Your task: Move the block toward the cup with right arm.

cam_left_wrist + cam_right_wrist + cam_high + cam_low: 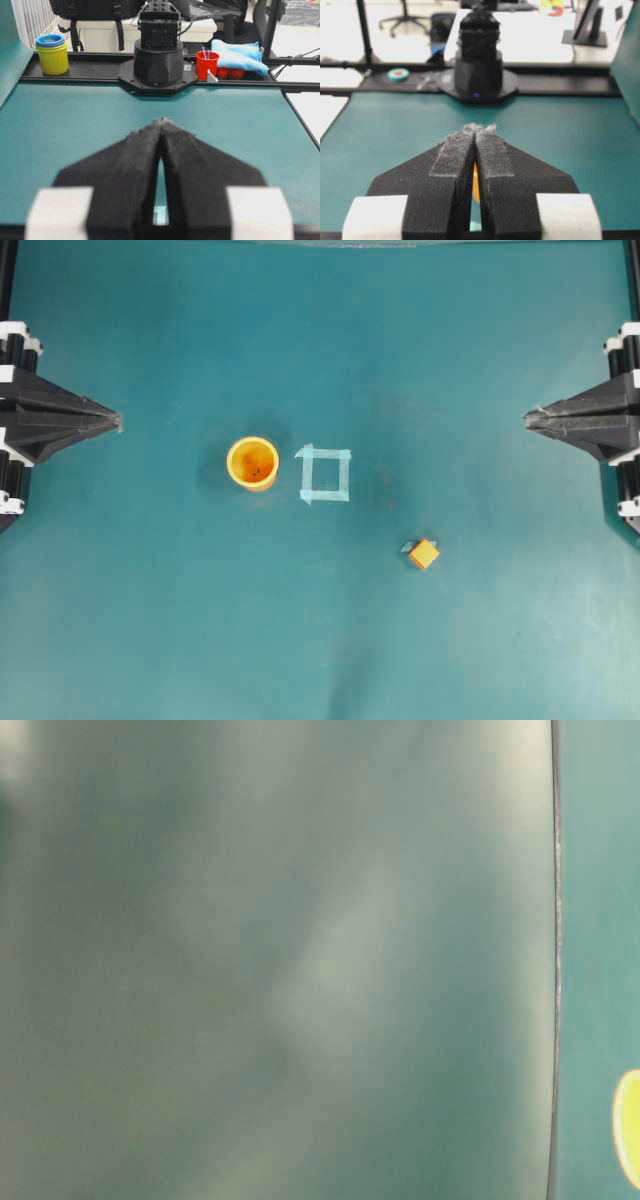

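Block [424, 554] sits well apart from cup [252, 462] — both hands closed.

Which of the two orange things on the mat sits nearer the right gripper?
The block, the small cube lying closer to the right gripper. The cup stands beyond the tape square, nearer the left gripper.

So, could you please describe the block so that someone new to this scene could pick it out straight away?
In the overhead view, start at the pale tape square in the middle of the teal table. The block lies below and to its right, alone. It is a small orange cube, solid and square-edged, unlike the larger round cup left of the tape.
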You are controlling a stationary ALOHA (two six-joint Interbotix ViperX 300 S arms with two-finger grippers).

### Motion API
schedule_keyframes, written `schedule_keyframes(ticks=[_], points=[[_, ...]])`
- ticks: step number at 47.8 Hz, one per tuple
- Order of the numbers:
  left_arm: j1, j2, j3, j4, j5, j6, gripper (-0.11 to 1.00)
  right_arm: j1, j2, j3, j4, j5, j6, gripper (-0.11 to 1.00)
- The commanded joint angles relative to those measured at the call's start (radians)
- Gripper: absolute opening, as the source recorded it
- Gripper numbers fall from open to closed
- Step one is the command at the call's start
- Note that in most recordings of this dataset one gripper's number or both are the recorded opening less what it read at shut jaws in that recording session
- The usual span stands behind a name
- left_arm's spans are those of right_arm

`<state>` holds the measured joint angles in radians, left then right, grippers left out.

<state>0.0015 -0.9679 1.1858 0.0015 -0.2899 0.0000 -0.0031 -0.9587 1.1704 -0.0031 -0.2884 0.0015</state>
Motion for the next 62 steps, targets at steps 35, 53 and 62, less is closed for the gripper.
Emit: schedule_keyframes(ticks=[35, 53, 62], points=[[0.002, -0.021, -0.038, 0.006, 0.067, -0.008, 0.00, -0.003, 0.044, -0.034, 0.002, 0.012, 0.005, 0.43], [0.002, -0.015, -0.037, 0.008, 0.067, -0.008, 0.00, -0.003, 0.153, -0.028, 0.005, 0.011, 0.029, 0.60], [0.000, -0.014, -0.037, 0.006, 0.067, -0.008, 0.00, -0.003, 0.314, -0.032, 0.006, 0.011, 0.097, 0.60]])
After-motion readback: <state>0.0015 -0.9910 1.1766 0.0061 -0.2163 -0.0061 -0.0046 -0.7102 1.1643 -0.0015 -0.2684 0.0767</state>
